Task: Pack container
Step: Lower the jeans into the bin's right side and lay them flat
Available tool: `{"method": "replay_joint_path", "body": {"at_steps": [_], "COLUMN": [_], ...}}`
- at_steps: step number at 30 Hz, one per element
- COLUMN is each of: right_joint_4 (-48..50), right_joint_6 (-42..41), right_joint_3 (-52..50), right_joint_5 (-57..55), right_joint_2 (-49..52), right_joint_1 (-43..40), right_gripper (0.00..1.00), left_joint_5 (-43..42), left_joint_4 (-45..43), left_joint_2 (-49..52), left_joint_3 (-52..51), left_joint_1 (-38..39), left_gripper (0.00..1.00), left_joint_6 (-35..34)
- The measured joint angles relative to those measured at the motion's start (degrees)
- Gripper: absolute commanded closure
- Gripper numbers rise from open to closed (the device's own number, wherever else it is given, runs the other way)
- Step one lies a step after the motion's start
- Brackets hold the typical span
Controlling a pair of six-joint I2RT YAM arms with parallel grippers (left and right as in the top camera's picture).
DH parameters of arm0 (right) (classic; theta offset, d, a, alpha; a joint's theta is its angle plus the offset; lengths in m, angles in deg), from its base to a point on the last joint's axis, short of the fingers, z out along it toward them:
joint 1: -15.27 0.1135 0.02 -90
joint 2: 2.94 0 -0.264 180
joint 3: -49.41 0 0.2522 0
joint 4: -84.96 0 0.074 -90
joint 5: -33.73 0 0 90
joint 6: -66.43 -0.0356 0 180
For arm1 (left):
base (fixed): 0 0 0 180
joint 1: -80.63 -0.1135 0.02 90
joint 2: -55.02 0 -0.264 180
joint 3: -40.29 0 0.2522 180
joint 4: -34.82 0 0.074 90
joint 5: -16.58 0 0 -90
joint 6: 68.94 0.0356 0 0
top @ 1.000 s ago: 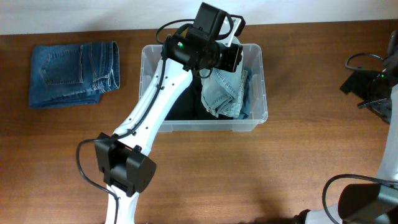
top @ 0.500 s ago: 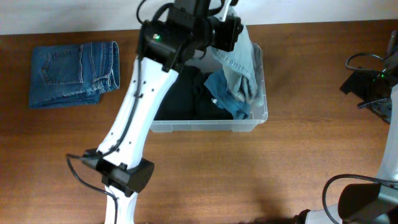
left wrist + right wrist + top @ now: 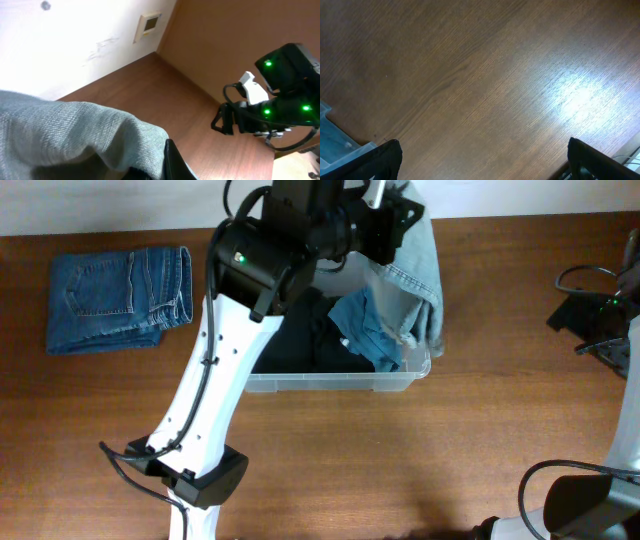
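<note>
The clear container [image 3: 330, 383] stands at the middle back of the table, with a dark garment [image 3: 295, 345] and a blue denim piece [image 3: 365, 330] inside. My left gripper [image 3: 393, 225] is raised high over the container's far right corner, shut on pale blue jeans [image 3: 412, 275] that hang down over the right rim. In the left wrist view the pale denim [image 3: 75, 135] fills the lower left against one black finger [image 3: 172, 162]. My right gripper [image 3: 485, 165] hovers open over bare wood, nothing between its fingers.
A folded pair of darker blue jeans [image 3: 120, 298] lies at the far left of the table. The right arm [image 3: 600, 315] sits at the right edge. A corner of the container [image 3: 340, 147] shows at the lower left of the right wrist view.
My left arm has risen and swung right, lifting the pale jeans from inside the container until they hang over its right rim. The right arm has not moved.
</note>
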Motion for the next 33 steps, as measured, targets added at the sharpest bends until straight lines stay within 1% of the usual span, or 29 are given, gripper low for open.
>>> {"method": "replay_joint_path", "body": {"at_steps": [11, 21, 29, 33], "right_joint_4": [0.0, 0.0, 0.0, 0.0], "right_joint_6": [0.0, 0.0, 0.0, 0.0], "right_joint_3": [0.0, 0.0, 0.0, 0.0], "right_joint_5": [0.0, 0.0, 0.0, 0.0], "right_joint_2": [0.0, 0.0, 0.0, 0.0], "right_joint_1": [0.0, 0.0, 0.0, 0.0], "right_gripper": [0.02, 0.02, 0.02, 0.02], "left_joint_5": [-0.2, -0.4, -0.4, -0.4], "left_joint_4": [-1.6, -2.3, -2.2, 0.5], "left_joint_2": [0.9, 11.2, 12.1, 12.1], "left_joint_3": [0.1, 0.1, 0.1, 0.1], "left_joint_1": [3.6, 3.6, 3.5, 2.3], "left_gripper": [0.99, 0.99, 0.99, 0.99], "left_joint_6": [1.4, 1.6, 1.8, 4.3]}}
